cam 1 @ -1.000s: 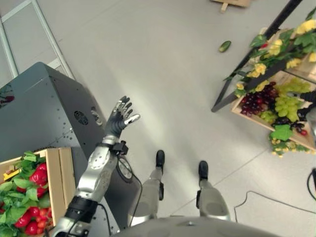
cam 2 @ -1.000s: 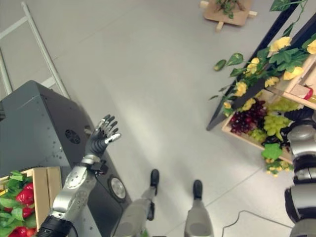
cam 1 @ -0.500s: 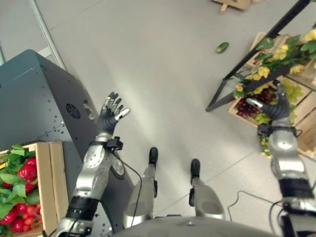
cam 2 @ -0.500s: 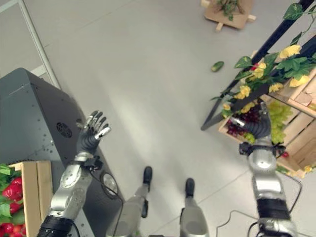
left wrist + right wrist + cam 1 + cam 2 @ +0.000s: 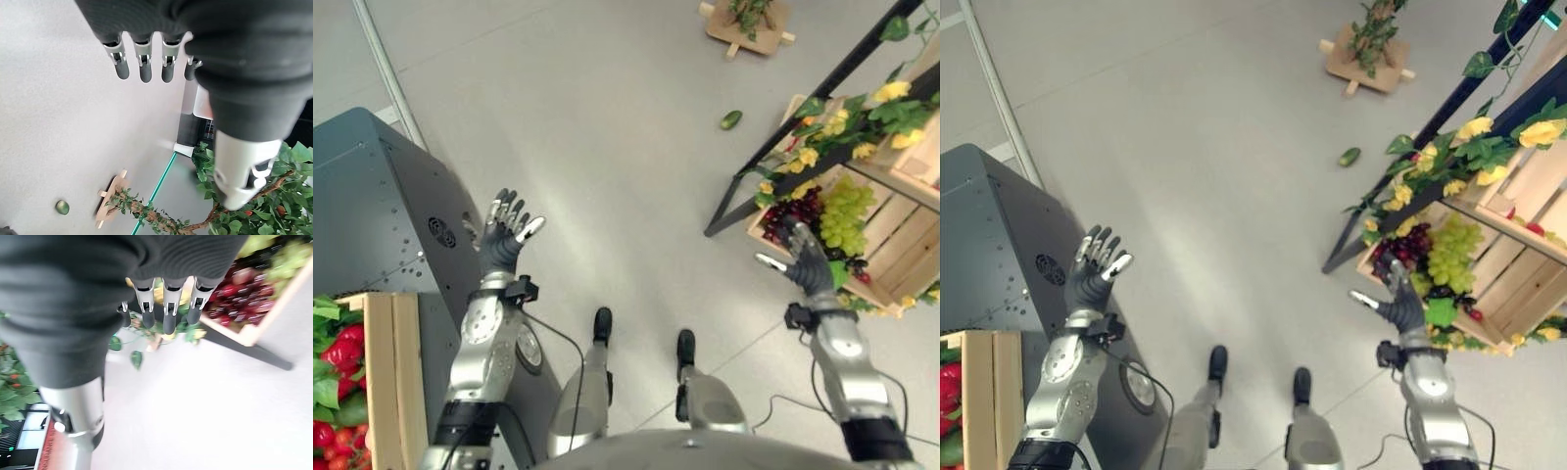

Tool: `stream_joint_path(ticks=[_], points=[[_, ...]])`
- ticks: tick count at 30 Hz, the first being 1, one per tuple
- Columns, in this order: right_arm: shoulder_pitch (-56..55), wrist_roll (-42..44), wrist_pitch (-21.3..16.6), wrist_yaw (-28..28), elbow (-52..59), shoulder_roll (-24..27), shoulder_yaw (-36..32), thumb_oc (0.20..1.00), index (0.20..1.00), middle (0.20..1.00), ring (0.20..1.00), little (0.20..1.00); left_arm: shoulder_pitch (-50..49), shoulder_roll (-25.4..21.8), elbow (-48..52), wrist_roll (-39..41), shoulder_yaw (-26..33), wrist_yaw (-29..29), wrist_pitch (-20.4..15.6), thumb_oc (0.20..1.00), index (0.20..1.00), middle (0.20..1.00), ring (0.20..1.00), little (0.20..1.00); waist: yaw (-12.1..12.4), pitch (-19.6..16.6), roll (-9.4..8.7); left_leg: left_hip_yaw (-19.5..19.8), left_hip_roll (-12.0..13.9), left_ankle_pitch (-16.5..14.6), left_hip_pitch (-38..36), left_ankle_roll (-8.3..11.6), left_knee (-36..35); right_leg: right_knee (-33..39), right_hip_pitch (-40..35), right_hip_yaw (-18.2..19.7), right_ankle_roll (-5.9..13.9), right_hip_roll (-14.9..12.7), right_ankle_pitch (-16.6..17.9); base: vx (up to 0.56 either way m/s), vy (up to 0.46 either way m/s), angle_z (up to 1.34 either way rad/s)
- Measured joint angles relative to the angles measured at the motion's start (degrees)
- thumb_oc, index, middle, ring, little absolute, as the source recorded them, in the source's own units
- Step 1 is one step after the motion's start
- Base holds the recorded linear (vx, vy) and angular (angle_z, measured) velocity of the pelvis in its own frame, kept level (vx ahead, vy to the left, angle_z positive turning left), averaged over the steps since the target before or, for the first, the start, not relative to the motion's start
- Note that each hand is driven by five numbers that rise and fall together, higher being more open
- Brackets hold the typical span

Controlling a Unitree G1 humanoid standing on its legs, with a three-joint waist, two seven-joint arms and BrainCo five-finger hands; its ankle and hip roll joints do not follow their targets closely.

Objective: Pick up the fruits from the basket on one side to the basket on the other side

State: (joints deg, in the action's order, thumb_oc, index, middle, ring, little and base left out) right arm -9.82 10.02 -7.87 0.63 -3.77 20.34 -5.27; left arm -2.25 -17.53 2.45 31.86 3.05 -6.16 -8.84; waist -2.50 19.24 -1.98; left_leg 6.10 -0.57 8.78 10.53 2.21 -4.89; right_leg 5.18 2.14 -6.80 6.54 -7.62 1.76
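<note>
Left eye view: your right hand, fingers spread and empty, has pulled back from the grapes at right; left hand stays open, nothing picked.

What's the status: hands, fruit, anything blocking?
Left hand open, empty, raised beside the grey cabinet. Right hand open, empty, by the grape crate. Grapes untouched. Nothing blocking.
</note>
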Motion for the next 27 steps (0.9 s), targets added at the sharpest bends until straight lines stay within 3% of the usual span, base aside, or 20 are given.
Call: stream_joint_path(ticks=[4, 6, 7, 9, 12, 13, 17, 20, 21, 22, 23, 24, 25, 27], points=[[-4.54, 0.17, 0.11, 3.82, 1.06, 1.84, 1.18, 1.000, 1.000, 1.000, 1.000, 1.000, -1.95, 0.09, 0.87, -0.78, 1.13, 0.29, -0.46, 1.000, 1.000, 1.000, 1.000, 1.000, -0.70, -1.32, -0.38, -0.42, 0.03, -0.02, -0.39, 0.01, -0.01, 0.00, -0.22, 0.32, 0.00, -0.06, 0.00, -0.01, 0.025, -0.06], [-5.61, 0.10, 0.16, 6.78, 4.83, 6.23, 3.23, 1.000, 1.000, 1.000, 1.000, 1.000, -2.32, 0.25, 0.78, -0.92, 1.02, 0.77, -0.47, 1.000, 1.000, 1.000, 1.000, 1.000, -1.34, -1.42, -0.24, -0.99, 0.04, -0.17, -0.92, 0.16, -0.01, -0.50, -0.36, 1.82, 0.11, -0.02, -0.02, 0.00, 0.005, -0.10], [-6.25, -0.05, 0.05, 7.45, 6.06, 7.25, 3.47, 1.000, 1.000, 1.000, 1.000, 1.000, -2.11, 0.28, 0.60, -0.92, 0.79, 0.89, -0.47, 1.000, 1.000, 1.000, 1.000, 1.000, -1.69, -1.53, -0.04, -0.66, 0.02, -0.24, -0.91, 0.12, 0.01, -0.89, -0.24, 3.15, 0.24, 0.18, -0.38, 0.03, -0.035, 0.13], [-5.95, -1.18, -0.28, 9.06, 11.39, 10.67, 4.49, 1.000, 1.000, 1.000, 1.000, 1.000, -1.05, 0.34, -0.14, -0.92, -0.36, 1.38, -0.48, 1.000, 1.000, 1.000, 1.000, 1.000, -3.02, -1.72, 0.27, 1.92, -0.49, -0.21, -0.93, -0.07, 0.67, -4.18, -0.35, 11.31, 0.71, 0.43, -3.50, 0.06, -0.092, 0.41], [-4.21, -1.99, -1.01, 9.24, 12.70, 11.12, 6.00, 1.000, 1.000, 1.000, 1.000, 1.000, 0.13, 0.72, -1.64, -0.92, -1.66, 1.58, -0.60, 1.000, 1.000, 1.000, 1.000, 1.000, -3.22, -3.46, 0.84, 3.54, -0.14, -0.24, -0.68, 0.14, 1.04, -5.93, -0.47, 14.54, 0.22, 1.60, -5.84, 0.10, -0.220, 0.40], [-3.39, -2.05, -0.86, 9.22, 14.06, 11.68, 7.62, 1.000, 1.000, 1.000, 1.000, 1.000, 0.10, 2.07, -2.61, -1.11, -1.97, 1.46, -0.69, 1.000, 1.000, 1.000, 1.000, 1.000, -1.90, -4.27, 1.77, 5.15, 0.18, -0.28, -0.51, 1.12, 1.63, -5.68, -1.22, 13.68, -0.13, 2.29, -5.99, 0.04, -0.152, 0.34], [0.92, -1.74, -1.60, 10.48, 15.42, 13.36, 13.39, 1.000, 1.000, 1.000, 1.000, 1.000, -3.17, 3.40, -3.08, -1.11, -2.26, 0.95, -1.28, 1.000, 1.000, 1.000, 1.000, 1.000, -0.82, -7.02, 4.63, 6.86, 1.68, -0.12, 0.35, 1.92, 1.80, -3.25, -4.09, 10.35, -2.21, 4.35, -5.52, 0.03, -0.275, 0.57], [2.63, -1.36, -1.86, 10.30, 15.39, 13.64, 15.57, 1.000, 1.000, 1.000, 1.000, 1.000, -4.17, 4.22, -3.65, -1.05, -3.10, 0.50, -1.72, 1.000, 1.000, 1.000, 1.000, 1.000, -0.15, -7.65, 5.24, 7.25, 2.80, 0.60, 0.77, 2.47, 1.90, -2.44, -6.12, 7.51, -3.28, 5.85, -6.05, -0.02, -0.253, 0.77], [3.46, -1.33, -1.77, 9.82, 15.30, 13.79, 17.25, 1.000, 1.000, 1.000, 1.000, 1.000, -3.93, 5.13, -4.21, -0.89, -3.75, 0.32, -1.78, 1.000, 1.000, 1.000, 1.000, 1.000, 0.35, -7.98, 5.36, 8.93, 2.64, 0.67, 1.69, 3.99, 2.92, -1.06, -7.56, 4.76, -3.80, 6.71, -6.28, -0.04, -0.063, 1.09], [4.46, -1.37, -1.89, 9.37, 15.31, 13.74, 17.94, 1.000, 1.000, 1.000, 1.000, 1.000, -3.62, 5.92, -4.27, -0.66, -5.41, -0.16, -1.67, 1.000, 1.000, 1.000, 1.000, 1.000, -0.64, -7.95, 5.46, 9.25, 2.72, 1.53, 2.29, 3.44, 2.08, -0.45, -8.49, 2.90, -4.43, 6.87, -6.22, -0.03, -0.056, 1.24], [5.22, -1.42, -1.87, 9.05, 15.19, 13.64, 18.25, 1.000, 1.000, 1.000, 1.000, 1.000, -3.55, 5.90, -4.26, -0.66, -6.20, -0.09, -1.67, 1.000, 1.000, 1.000, 1.000, 1.000, 0.43, -7.85, 5.66, 7.91, 2.96, 1.78, 2.89, 2.71, 1.67, -0.32, -9.03, 1.83, -4.73, 7.47, -6.36, -0.02, -0.043, 1.18], [5.59, -1.53, -1.87, 8.35, 15.16, 13.24, 18.16, 1.000, 1.000, 1.000, 1.000, 1.000, -2.88, 5.87, -4.94, -0.67, -6.98, 0.09, -1.56, 1.000, 1.000, 1.000, 1.000, 1.000, 0.07, -7.62, 5.40, 2.99, 3.94, 0.55, 4.03, 1.05, 2.35, -0.07, -9.42, -0.77, -4.89, 6.78, -6.50, 0.00, -0.036, 1.23], [6.42, -1.75, -1.85, 7.21, 15.19, 12.76, 18.14, 1.000, 1.000, 1.000, 1.000, 1.000, -1.72, 5.83, -6.36, -0.73, -7.59, 0.07, -1.54, 1.000, 1.000, 1.000, 1.000, 1.000, 0.27, -7.20, 4.64, -5.17, 4.86, -2.80, 4.55, -1.31, 4.00, -0.11, -10.00, -2.68, -4.97, 5.57, -6.95, 0.01, -0.051, 1.10], [7.61, -2.31, -1.84, 5.95, 15.19, 11.66, 17.93, 1.000, 1.000, 1.000, 1.000, 1.000, -2.04, 5.66, -6.86, -0.77, -7.21, -0.06, -1.58, 1.000, 1.000, 1.000, 1.000, 1.000, 1.60, -7.22, 5.01, -12.18, 5.07, -2.02, 4.78, -2.72, 5.71, -0.06, -11.42, -5.20, -4.15, 5.32, -8.04, 0.02, -0.071, 0.89]])
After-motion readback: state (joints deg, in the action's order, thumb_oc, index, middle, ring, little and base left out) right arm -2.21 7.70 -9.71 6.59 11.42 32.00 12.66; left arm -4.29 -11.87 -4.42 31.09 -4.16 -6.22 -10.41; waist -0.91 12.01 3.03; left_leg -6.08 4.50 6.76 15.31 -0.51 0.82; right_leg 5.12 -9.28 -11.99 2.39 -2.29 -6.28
